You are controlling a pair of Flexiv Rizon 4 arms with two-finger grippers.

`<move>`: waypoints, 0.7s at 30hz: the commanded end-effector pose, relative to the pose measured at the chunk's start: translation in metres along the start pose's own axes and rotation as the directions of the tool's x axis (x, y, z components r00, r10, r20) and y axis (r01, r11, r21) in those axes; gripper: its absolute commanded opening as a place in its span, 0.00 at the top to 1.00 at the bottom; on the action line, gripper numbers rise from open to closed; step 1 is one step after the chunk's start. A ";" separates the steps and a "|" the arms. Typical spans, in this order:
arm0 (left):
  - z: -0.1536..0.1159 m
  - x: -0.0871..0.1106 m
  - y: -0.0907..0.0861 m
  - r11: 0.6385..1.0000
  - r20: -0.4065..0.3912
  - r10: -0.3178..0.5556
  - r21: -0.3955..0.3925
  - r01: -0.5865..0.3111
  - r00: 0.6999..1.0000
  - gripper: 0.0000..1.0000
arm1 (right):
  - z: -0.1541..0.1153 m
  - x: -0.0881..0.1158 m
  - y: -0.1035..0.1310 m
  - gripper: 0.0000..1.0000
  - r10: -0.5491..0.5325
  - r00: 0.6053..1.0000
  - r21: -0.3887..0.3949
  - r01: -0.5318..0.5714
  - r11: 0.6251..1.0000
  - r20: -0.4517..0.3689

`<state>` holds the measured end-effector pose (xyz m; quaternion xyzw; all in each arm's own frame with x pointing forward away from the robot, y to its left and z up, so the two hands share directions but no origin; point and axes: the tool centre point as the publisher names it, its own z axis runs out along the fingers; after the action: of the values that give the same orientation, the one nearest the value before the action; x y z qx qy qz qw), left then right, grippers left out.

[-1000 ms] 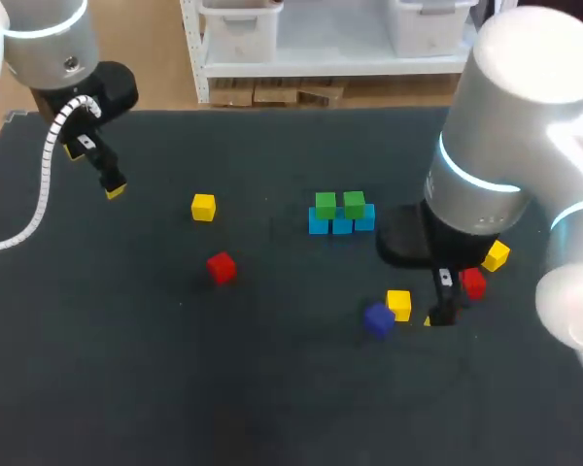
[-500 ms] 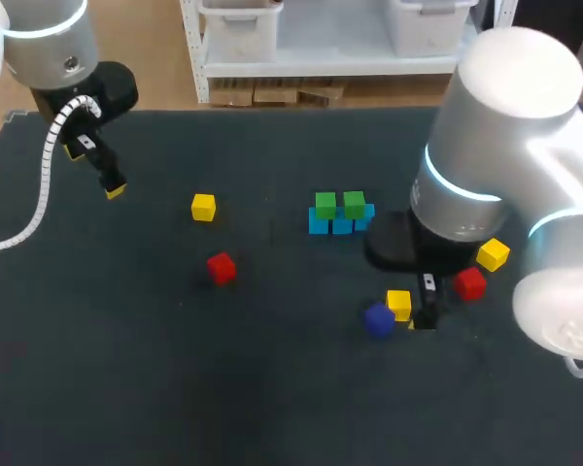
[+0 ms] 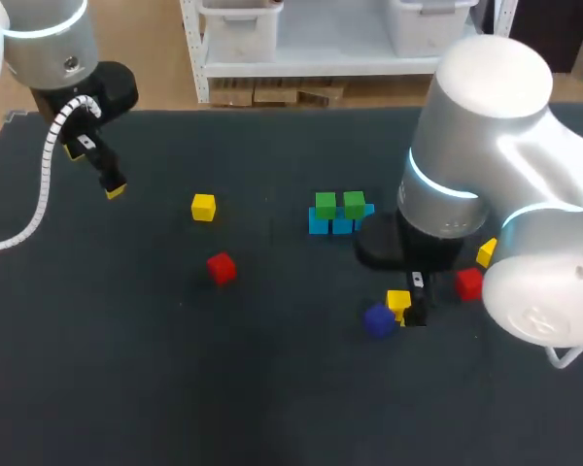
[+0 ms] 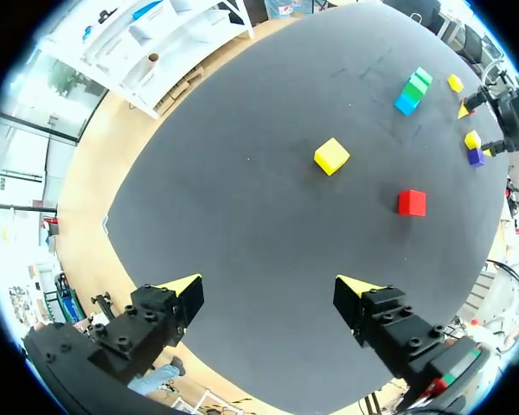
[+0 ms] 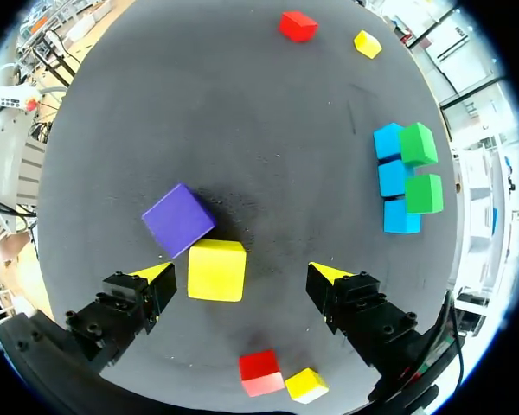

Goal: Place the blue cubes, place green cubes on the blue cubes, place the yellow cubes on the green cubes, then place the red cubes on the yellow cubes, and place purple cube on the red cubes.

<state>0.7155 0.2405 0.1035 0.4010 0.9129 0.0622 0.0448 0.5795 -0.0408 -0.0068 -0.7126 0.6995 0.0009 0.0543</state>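
Right claw [image 5: 242, 273]: wide open, yellow cube [image 5: 217, 270] between its fingers; wrist view shows it, and it is visible overhead too.
Left claw [image 4: 268, 290]: open, empty.

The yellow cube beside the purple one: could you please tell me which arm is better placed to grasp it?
Right: the right gripper is open just by that yellow cube, whereas the left gripper is far across the table.

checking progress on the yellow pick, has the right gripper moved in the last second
Yes. The right gripper has shifted toward the view's left, closing on the yellow cube beside the purple cube; both cubes stayed put.
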 end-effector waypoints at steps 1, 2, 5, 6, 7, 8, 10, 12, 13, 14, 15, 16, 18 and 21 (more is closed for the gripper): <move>-0.001 0.000 0.000 1.000 -0.003 -0.001 0.000 0.001 1.000 0.00 | 0.003 -0.002 -0.004 0.52 -0.003 1.000 -0.010 0.003 1.000 -0.003; -0.001 0.000 0.000 1.000 -0.003 -0.001 0.000 0.001 1.000 0.00 | 0.003 -0.002 -0.004 0.58 -0.004 1.000 -0.010 0.004 1.000 -0.004; -0.001 0.000 0.000 1.000 -0.003 -0.001 0.000 0.001 1.000 0.00 | 0.002 -0.003 -0.004 0.96 -0.010 1.000 -0.008 0.010 1.000 -0.004; -0.001 0.000 0.000 1.000 -0.003 -0.001 0.000 0.001 1.000 0.00 | 0.001 -0.003 -0.003 1.00 -0.013 1.000 -0.007 0.013 1.000 -0.006; -0.001 0.000 0.000 1.000 -0.003 -0.001 0.000 0.001 1.000 0.00 | 0.001 -0.003 -0.003 1.00 -0.014 1.000 -0.007 0.014 1.000 -0.006; -0.001 0.000 0.000 1.000 -0.003 -0.001 0.000 0.001 1.000 0.00 | -0.001 -0.003 -0.002 1.00 -0.016 1.000 -0.008 0.016 1.000 -0.007; -0.001 0.000 0.000 1.000 -0.003 -0.001 0.000 0.001 1.000 0.00 | -0.003 -0.003 -0.001 1.00 -0.015 1.000 -0.016 0.015 1.000 -0.013; -0.001 0.000 0.000 1.000 -0.003 -0.001 0.000 0.001 1.000 0.00 | -0.007 -0.001 -0.001 1.00 -0.012 1.000 -0.020 0.012 1.000 -0.019; -0.001 0.000 0.000 1.000 -0.003 -0.001 0.000 0.001 1.000 0.00 | -0.009 0.000 -0.001 1.00 -0.007 1.000 -0.027 0.006 1.000 -0.030; -0.001 0.000 0.000 1.000 -0.003 -0.001 0.000 0.001 1.000 0.00 | -0.011 0.000 -0.002 1.00 -0.006 0.999 -0.025 0.005 1.000 -0.032; -0.001 0.000 0.000 1.000 -0.003 -0.001 0.000 0.001 1.000 0.00 | -0.013 0.001 -0.002 1.00 -0.005 0.999 -0.025 0.004 1.000 -0.033; -0.001 0.000 0.000 1.000 -0.003 -0.001 0.000 0.001 1.000 0.00 | -0.016 0.001 -0.003 1.00 -0.003 0.999 -0.027 0.003 1.000 -0.033; -0.001 0.000 0.000 1.000 -0.003 -0.001 0.000 0.001 1.000 0.00 | -0.020 0.001 -0.005 1.00 0.006 0.999 -0.033 -0.008 0.999 -0.051; -0.001 0.000 0.000 1.000 -0.003 -0.001 0.000 0.001 1.000 0.00 | -0.031 0.000 -0.008 1.00 0.019 0.998 -0.038 -0.021 0.999 -0.052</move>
<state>0.7155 0.2404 0.1035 0.4011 0.9128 0.0621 0.0448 0.5836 -0.0436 0.0134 -0.7076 0.7059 -0.0078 0.0300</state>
